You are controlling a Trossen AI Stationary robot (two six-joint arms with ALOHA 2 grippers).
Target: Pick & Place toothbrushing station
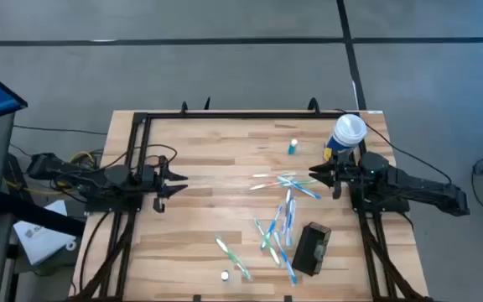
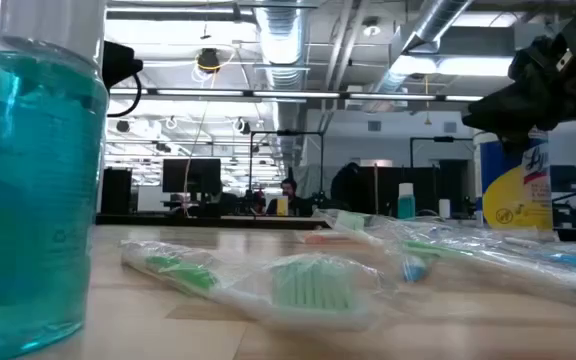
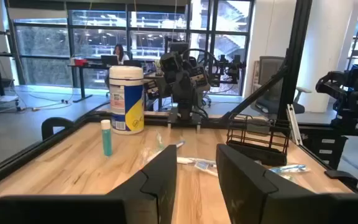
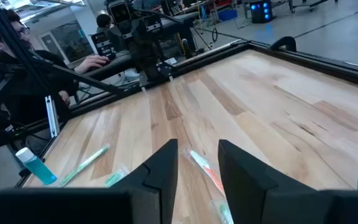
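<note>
caddy (image 1: pixel 312 249) looks light, stiff wire mesh; I'd grab a top rim w/ right gripper (image 1: pixel 318 174); both sets of jaws part open, holding nothing; left gripper (image 1: pixel 177 180) idle

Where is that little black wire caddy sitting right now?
Seen from above, the black caddy sits on the table's right side near the front edge, just right of the scattered toothbrushes and in front of the right gripper, which isn't touching it.

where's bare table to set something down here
The light wooden tabletop is bare across its left half, from the left gripper to the scattered wrapped toothbrushes, and along the far edge left of the small teal bottle. It is crowded right of centre, around the black mesh caddy and white-lidded canister.
</note>
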